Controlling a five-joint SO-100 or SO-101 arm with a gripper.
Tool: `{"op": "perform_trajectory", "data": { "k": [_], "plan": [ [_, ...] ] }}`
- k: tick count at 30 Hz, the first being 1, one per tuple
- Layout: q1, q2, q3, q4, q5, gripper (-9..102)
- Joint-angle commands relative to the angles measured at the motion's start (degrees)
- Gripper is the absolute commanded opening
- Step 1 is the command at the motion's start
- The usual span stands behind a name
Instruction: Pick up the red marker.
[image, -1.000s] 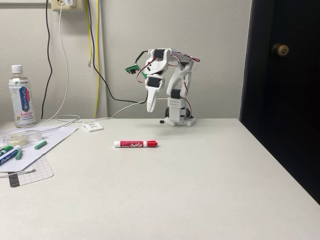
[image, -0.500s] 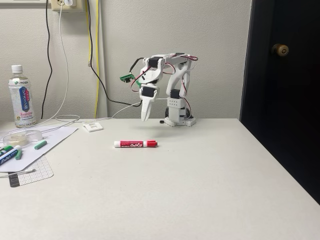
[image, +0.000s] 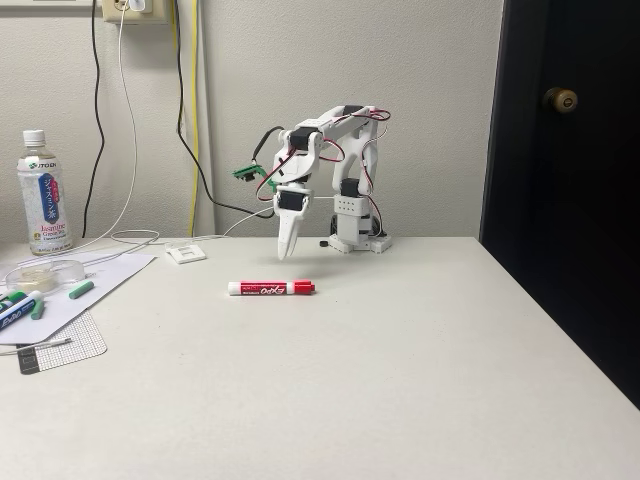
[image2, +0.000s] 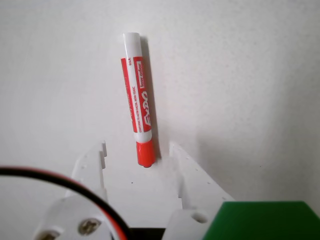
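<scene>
- So far nothing is grasped: the red marker (image: 271, 288) lies flat on the worktop (image: 400, 380), untouched, just below and in front of the pincer (image: 286, 247).
- In the fixed view the pincer hangs tip-down above the worktop, clear of the surface, with the marker a little nearer the camera than the tip and roughly under it.
- In the wrist view the pincer (image2: 138, 156) stands spread, its two white fingers (image2: 92, 162) apart, and the marker's (image2: 137, 97) red cap (image2: 145, 153) sits right in the gap between the tips, the barrel running away from the pincer.
- Judged from this, the approach looks mostly done; the line-up is on the cap end, not the middle of the barrel.
- Left to do, as I read it: come down the rest of the way, bring the fingers to either side of the marker, close, and lift.
- The marker's long axis runs along the gap, not across it, which seems to suit a pinch across its width.
</scene>
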Motion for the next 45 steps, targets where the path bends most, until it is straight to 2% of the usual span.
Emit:
{"op": "perform_trajectory", "data": {
  "k": [1, 17, 38, 45],
  "plan": [
    [0.09, -1.23, -0.44, -1.85, -0.44, 33],
    [0.44, -10.2, -1.76, -10.99, 0.35, 34],
    [0.18, -23.2, -11.87, -9.05, 0.7, 33],
    [-0.09, -23.82, -11.87, -9.14, 0.62, 26]
  ]
}}
